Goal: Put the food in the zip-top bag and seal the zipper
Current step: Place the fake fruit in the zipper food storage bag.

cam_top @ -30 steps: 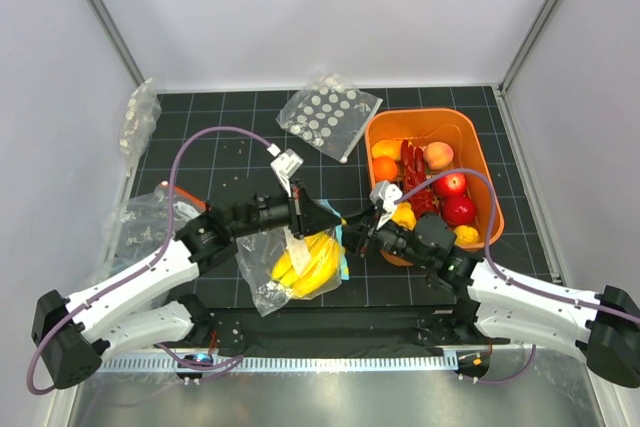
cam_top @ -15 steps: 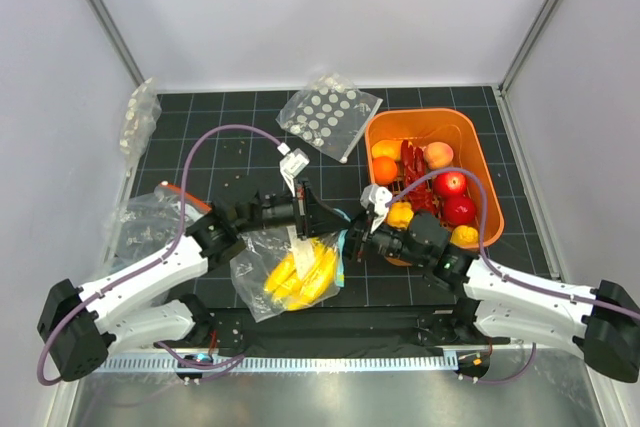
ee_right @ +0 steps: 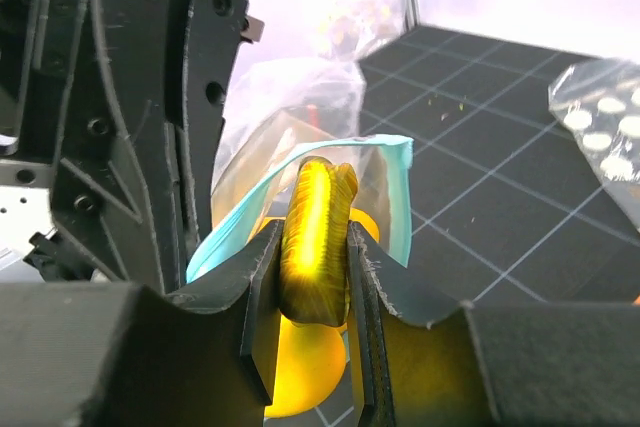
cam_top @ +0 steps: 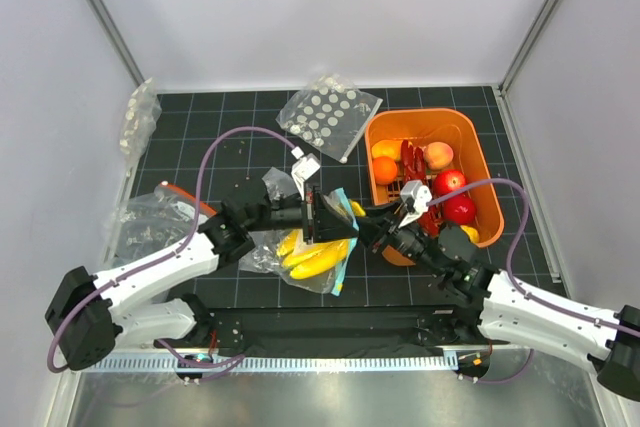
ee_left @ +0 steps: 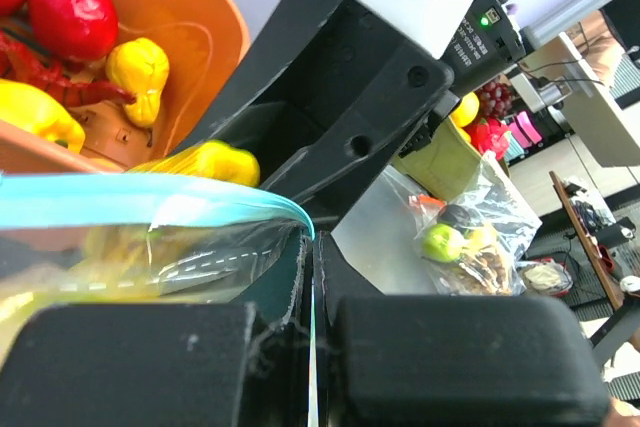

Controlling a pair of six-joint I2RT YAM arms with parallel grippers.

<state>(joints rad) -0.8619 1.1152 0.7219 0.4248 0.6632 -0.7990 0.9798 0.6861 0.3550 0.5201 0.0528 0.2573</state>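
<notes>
**While the left arm pinches the zipper, the right holds fruit at the bag mouth**

As I look down from the top camera, both arms meet near the middle of the black gridded mat [cam_top: 220, 147], just left of the orange bin [cam_top: 455, 132]. My left gripper [ee_left: 315, 347] is fully closed on the clear film of the zip-top bag [cam_top: 265, 252], right at its mouth. The light-blue zipper [ee_left: 150, 197] runs off to the left from the pinch and stands lifted. The rest of the bag hangs and lies below that grip, with the yellow banana bunch [cam_top: 315, 259] inside it.

My right gripper [ee_right: 315, 267] is partly open and clamped on a yellow-orange mango-like piece [ee_right: 318, 217], one pad on each flat side. That piece stands on edge at the bag mouth, and the blue strip arcs around its far end. I cannot tell whether it has passed the strip. Something rounded and yellow shows just under the fingers, but I cannot make out what.

Inside the bin I see a small orange [cam_top: 384, 169], red chilli peppers [cam_top: 412, 162] and red apples [cam_top: 455, 197]. A clear bag with white dots [cam_top: 330, 112] lies behind, well apart from both arms.
</notes>
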